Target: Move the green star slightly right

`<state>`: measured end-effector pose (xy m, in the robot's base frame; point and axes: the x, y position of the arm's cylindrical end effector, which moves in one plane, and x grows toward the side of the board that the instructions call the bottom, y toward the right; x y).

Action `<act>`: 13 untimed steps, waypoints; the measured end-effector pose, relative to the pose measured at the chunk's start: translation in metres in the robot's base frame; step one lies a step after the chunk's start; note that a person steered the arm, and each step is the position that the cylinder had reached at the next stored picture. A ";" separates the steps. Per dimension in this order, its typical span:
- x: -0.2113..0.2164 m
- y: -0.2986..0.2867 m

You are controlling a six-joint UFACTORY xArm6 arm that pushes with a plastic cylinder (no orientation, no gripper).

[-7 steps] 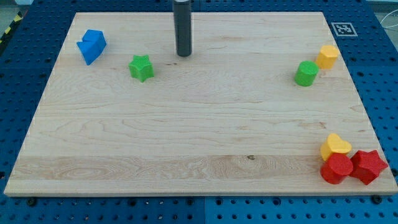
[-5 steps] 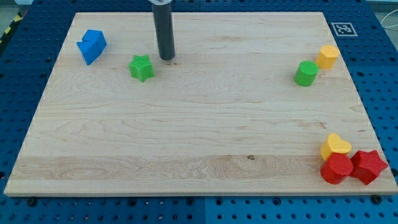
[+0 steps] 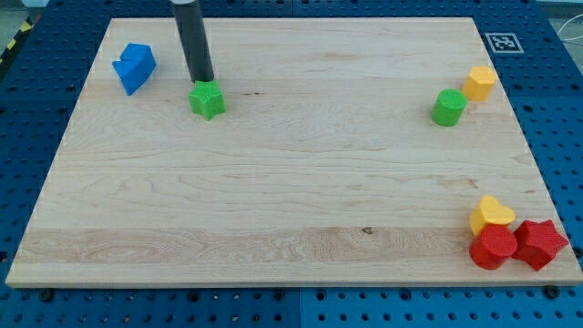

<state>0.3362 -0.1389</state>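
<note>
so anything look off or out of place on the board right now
Nothing stands out. Every block sits flat on the board. My tip is just above the green star, at its top edge.

The surface point(image 3: 291, 200) is pale wood with fine grain lines and a small dark knot near its middle. Around it lies a blue pegboard point(image 3: 36, 118) dotted with holes. On the surface sit a green star point(image 3: 208, 99), two blue blocks point(image 3: 134, 67), green block point(image 3: 447, 107), two yellow blocks point(image 3: 479, 82), red star point(image 3: 539, 243), red block point(image 3: 493, 247).
</note>
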 end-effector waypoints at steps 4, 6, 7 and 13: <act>0.033 -0.004; 0.033 0.023; 0.033 0.020; 0.060 0.037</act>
<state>0.3965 -0.1021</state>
